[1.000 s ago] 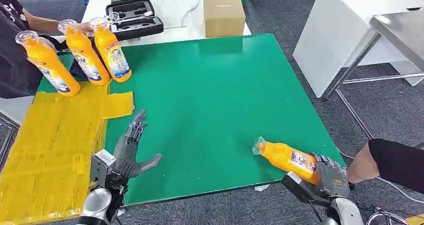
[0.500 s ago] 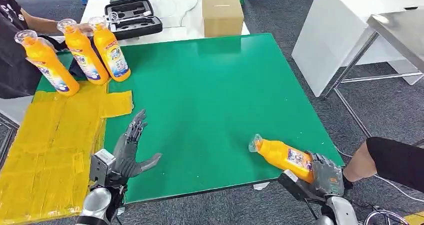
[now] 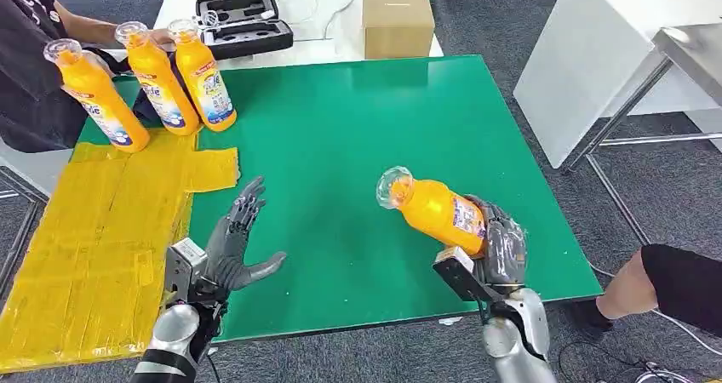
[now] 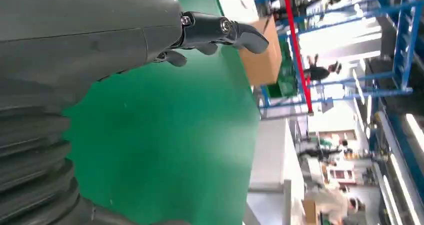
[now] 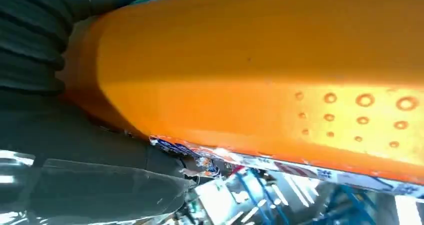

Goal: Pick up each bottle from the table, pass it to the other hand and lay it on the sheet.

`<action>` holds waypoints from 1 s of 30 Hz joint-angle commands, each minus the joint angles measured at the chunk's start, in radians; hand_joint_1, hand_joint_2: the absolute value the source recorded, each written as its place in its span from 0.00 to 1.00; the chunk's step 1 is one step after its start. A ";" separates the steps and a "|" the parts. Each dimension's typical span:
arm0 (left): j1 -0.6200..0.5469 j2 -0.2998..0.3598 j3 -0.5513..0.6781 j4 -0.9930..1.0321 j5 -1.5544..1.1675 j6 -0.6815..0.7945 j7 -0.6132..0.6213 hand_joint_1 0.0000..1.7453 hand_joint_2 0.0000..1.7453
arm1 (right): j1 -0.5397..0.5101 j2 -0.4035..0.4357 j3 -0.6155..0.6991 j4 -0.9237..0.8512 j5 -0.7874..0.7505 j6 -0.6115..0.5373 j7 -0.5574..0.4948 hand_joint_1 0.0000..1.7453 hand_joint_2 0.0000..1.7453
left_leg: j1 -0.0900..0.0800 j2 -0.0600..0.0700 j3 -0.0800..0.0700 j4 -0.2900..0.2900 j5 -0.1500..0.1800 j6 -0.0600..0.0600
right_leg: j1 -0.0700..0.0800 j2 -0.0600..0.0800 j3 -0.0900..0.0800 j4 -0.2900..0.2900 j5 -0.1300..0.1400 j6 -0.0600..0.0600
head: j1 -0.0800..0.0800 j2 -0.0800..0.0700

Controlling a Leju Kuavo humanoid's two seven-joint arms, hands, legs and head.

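The held bottle is orange with a clear cap, gripped at its base end by the right hand above the right half of the green counter. Its long axis runs across the head view, tilted, with the cap end raised and pointing toward the robot's left side and the base buried in the right hand's fingers. Those fingers wrap the lower body, so the bottle's bottom is hidden; part of a printed label shows just ahead of the grip. In the right wrist view the orange body sits very close to the camera, with a strip of label along one edge, and parts of the dark fingers show at the left edge.

The left hand hovers over the counter's near left part, palm turned toward the bottle, fingers spread and holding nothing. In the left wrist view one fingertip reaches out over the green surface.

The yellow sheet covers the counter's left strip. At its far end three more orange bottles stand upright, close together. A person is cut off at the far left edge, one hand behind the standing bottles. Beyond the counter lie a cardboard box and an open black case.
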 commanded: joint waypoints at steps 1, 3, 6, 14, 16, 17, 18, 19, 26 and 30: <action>-0.075 0.014 -0.051 0.145 0.016 -0.004 0.006 0.00 1.00 | -0.073 0.077 0.126 -0.006 -0.049 0.012 -0.027 1.00 1.00 | 0.000 0.001 0.001 0.000 -0.001 -0.001 | 0.000 0.000 0.000 0.000 -0.001 -0.001 | 0.000 0.000; -0.075 0.014 -0.051 0.145 0.016 -0.004 0.006 0.00 1.00 | -0.073 0.077 0.126 -0.006 -0.049 0.012 -0.027 1.00 1.00 | -0.001 -0.001 0.000 0.000 -0.002 0.000 | -0.001 -0.001 0.000 0.001 -0.002 0.000 | 0.000 0.000; -0.077 0.014 -0.050 0.148 0.017 -0.004 0.006 0.00 1.00 | -0.071 0.072 0.125 -0.009 -0.056 0.011 -0.028 1.00 1.00 | -0.001 -0.002 0.003 0.001 -0.004 0.000 | -0.001 -0.003 0.003 0.001 -0.005 0.000 | 0.000 0.000; -0.144 0.001 -0.129 0.233 0.034 -0.047 0.006 0.00 1.00 | -0.117 0.137 0.136 0.081 -0.278 0.075 -0.106 1.00 1.00 | 0.000 -0.003 0.002 0.000 -0.003 0.000 | -0.001 -0.004 0.002 0.001 -0.005 0.001 | 0.000 0.000; -0.171 -0.006 -0.145 0.253 0.038 -0.043 0.007 0.00 1.00 | -0.147 0.150 0.130 0.159 -0.307 0.081 -0.142 1.00 1.00 | 0.000 -0.004 0.001 0.000 -0.002 0.000 | -0.001 -0.005 0.002 0.000 -0.004 0.001 | 0.000 0.000; -0.171 -0.006 -0.145 0.253 0.038 -0.043 0.007 0.00 1.00 | -0.147 0.150 0.130 0.159 -0.307 0.081 -0.142 1.00 1.00 | 0.000 -0.005 0.002 0.001 -0.003 -0.001 | 0.000 -0.006 0.003 0.000 -0.004 0.000 | 0.000 0.000; -0.176 -0.005 -0.151 0.256 0.039 -0.044 0.009 0.00 1.00 | -0.156 0.154 0.130 0.183 -0.310 0.086 -0.147 1.00 1.00 | 0.000 -0.004 0.000 0.000 -0.002 0.000 | 0.000 -0.004 0.001 -0.001 -0.003 0.001 | 0.000 0.000; -0.183 -0.005 -0.158 0.258 0.041 -0.049 0.010 0.00 1.00 | -0.165 0.161 0.136 0.205 -0.312 0.097 -0.148 0.98 1.00 | 0.000 -0.004 0.002 0.000 -0.003 0.000 | 0.000 -0.004 0.003 0.000 -0.004 0.001 | 0.000 0.000; -0.245 -0.028 -0.232 0.257 0.069 -0.054 0.018 0.00 1.00 | -0.276 0.266 0.171 0.464 -0.423 0.160 -0.210 0.99 1.00 | 0.000 -0.003 0.009 0.003 -0.008 -0.002 | 0.001 -0.005 0.009 0.003 -0.008 -0.002 | 0.000 0.000; -0.265 -0.028 -0.246 0.244 0.093 -0.045 0.020 0.00 1.00 | -0.316 0.298 0.204 0.559 -0.456 0.188 -0.241 1.00 1.00 | 0.000 -0.003 0.001 0.000 -0.003 0.000 | 0.000 -0.003 0.001 0.000 -0.004 0.001 | 0.001 0.000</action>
